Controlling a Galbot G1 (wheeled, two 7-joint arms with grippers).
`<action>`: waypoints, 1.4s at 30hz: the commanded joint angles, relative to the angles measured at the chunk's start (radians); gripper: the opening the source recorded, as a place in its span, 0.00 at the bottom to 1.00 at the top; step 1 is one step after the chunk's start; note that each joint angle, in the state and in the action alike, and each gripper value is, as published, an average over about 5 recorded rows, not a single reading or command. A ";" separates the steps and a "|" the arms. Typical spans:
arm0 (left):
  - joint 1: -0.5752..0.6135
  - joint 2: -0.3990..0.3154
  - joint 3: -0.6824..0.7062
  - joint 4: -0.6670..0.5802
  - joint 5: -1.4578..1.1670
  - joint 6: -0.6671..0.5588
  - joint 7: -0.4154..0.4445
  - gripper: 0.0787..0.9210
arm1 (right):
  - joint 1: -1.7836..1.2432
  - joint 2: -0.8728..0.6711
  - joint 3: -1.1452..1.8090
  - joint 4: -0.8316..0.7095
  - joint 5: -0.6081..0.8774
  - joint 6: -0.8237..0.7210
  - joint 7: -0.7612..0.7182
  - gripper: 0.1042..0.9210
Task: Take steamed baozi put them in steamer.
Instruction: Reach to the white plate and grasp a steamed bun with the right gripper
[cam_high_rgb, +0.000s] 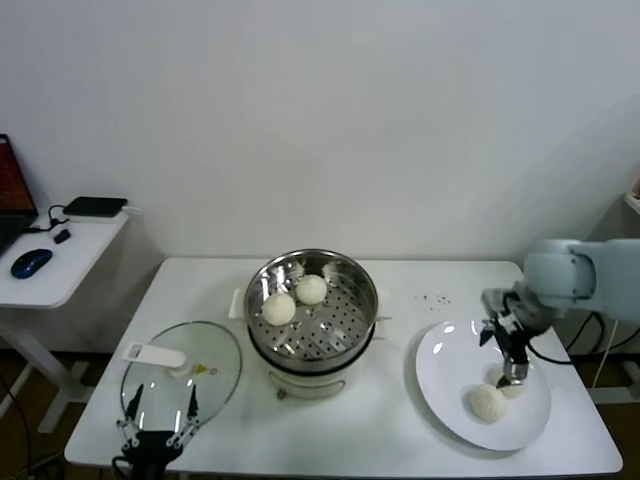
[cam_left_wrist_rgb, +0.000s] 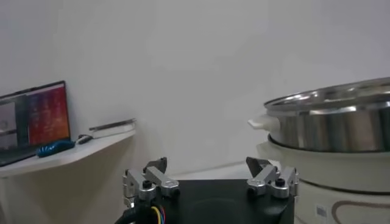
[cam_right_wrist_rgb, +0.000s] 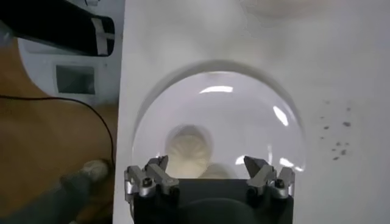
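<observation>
We see two steamed baozi (cam_high_rgb: 279, 309) sitting in the steamer (cam_high_rgb: 350, 281) at the table's (cam_high_rgb: 400, 440) middle, and two more on the white plate (cam_high_rgb: 440, 372) to our right. Our right gripper (cam_high_rgb: 512, 378) hangs over that plate, fingers spread apart, with one bun (cam_right_wrist_rgb: 190, 148) just ahead of them and another partly hidden beneath. Our left gripper (cam_high_rgb: 157, 425) waits at the near edge by the glass lid (cam_high_rgb: 215, 352), fingers apart too.

Legible text: none. Sticker on the cooker base (cam_left_wrist_rgb: 321, 210): markings too small to read. Laptop screen (cam_left_wrist_rgb: 33, 115): coloured shapes only, no readable words, numbers or brands.
</observation>
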 joint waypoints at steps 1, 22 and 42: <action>0.001 -0.003 -0.003 0.005 0.002 -0.002 -0.003 0.88 | -0.318 -0.154 0.174 -0.027 -0.115 -0.022 0.085 0.88; -0.001 -0.020 0.006 0.018 0.025 -0.008 -0.009 0.88 | -0.463 -0.094 0.325 -0.163 -0.183 0.040 0.076 0.88; 0.000 -0.014 0.007 0.012 0.025 -0.008 -0.009 0.88 | -0.382 -0.071 0.291 -0.133 -0.179 0.035 0.062 0.79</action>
